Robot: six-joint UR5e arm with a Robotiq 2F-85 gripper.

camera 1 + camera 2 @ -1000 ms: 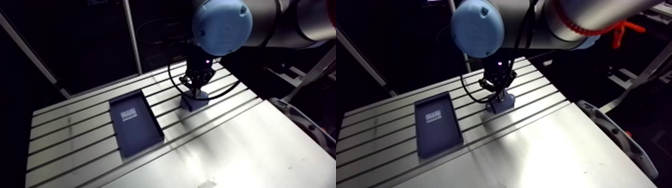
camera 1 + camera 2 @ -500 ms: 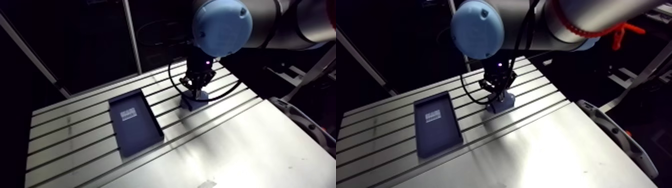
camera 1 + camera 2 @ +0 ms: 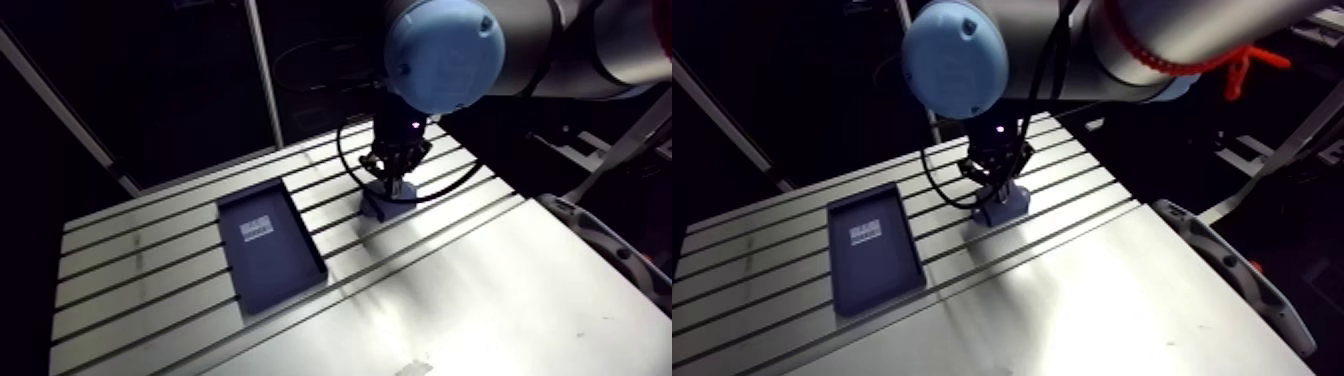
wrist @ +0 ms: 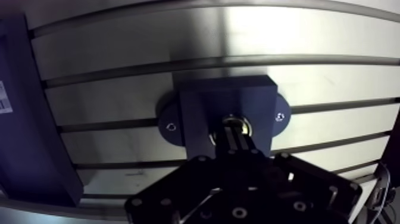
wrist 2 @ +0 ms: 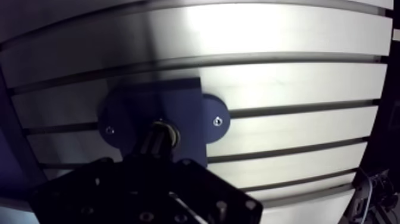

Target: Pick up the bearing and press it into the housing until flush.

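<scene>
Resting on the bearing (image 4: 244, 124), which sits in the top bore of the housing (image 4: 199, 107), my gripper (image 4: 236, 136) has its fingers drawn narrow, almost together; the housing stands on the table (image 4: 309, 36), the tray (image 3: 270, 245) well apart from it.

dim all round, with bright glare across the table (image 3: 470, 290), whose slots (image 4: 238, 61) bow in the wrist view.

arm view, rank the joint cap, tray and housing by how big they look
1. joint cap and tray: they look about alike. The joint cap sits far nearer the camera, so I would not rank one over the other.
2. housing: clearly the smallest.
</scene>
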